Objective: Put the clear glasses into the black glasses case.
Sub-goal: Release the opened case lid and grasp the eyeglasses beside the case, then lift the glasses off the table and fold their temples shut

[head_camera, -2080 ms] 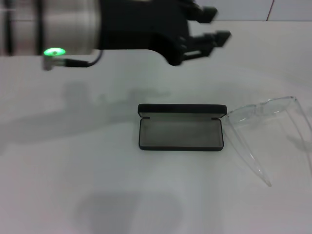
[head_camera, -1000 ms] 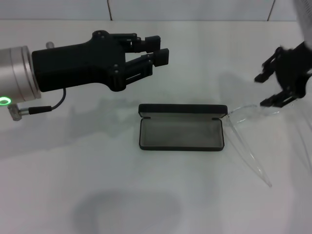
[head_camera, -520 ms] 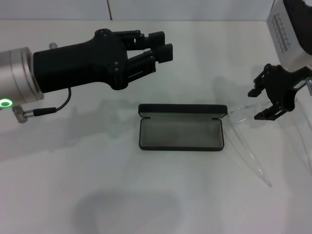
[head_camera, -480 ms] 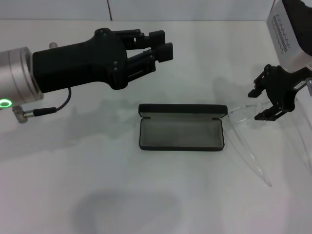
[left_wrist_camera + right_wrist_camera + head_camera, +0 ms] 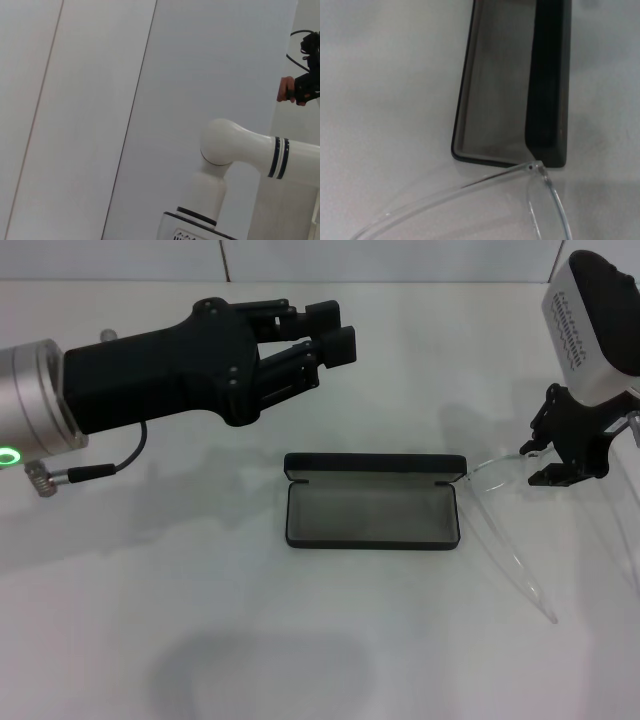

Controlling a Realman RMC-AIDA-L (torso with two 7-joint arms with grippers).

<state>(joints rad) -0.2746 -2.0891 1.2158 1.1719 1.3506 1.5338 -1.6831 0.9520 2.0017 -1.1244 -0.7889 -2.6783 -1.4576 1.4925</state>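
The black glasses case lies open near the middle of the white worktop, its grey-lined tray bare, so nothing is packed yet. The clear glasses rest on the worktop just beside the case's right end, toward the right edge, arms unfolded, one arm reaching toward the front edge. The right gripper hangs low over the lens end of the glasses with its jaws spread, gripping nothing; grasping, lifting and placing in the case all remain to be done. The left gripper hovers above the worktop just behind the case's left half, fingers drawn together on nothing, apparently idle.
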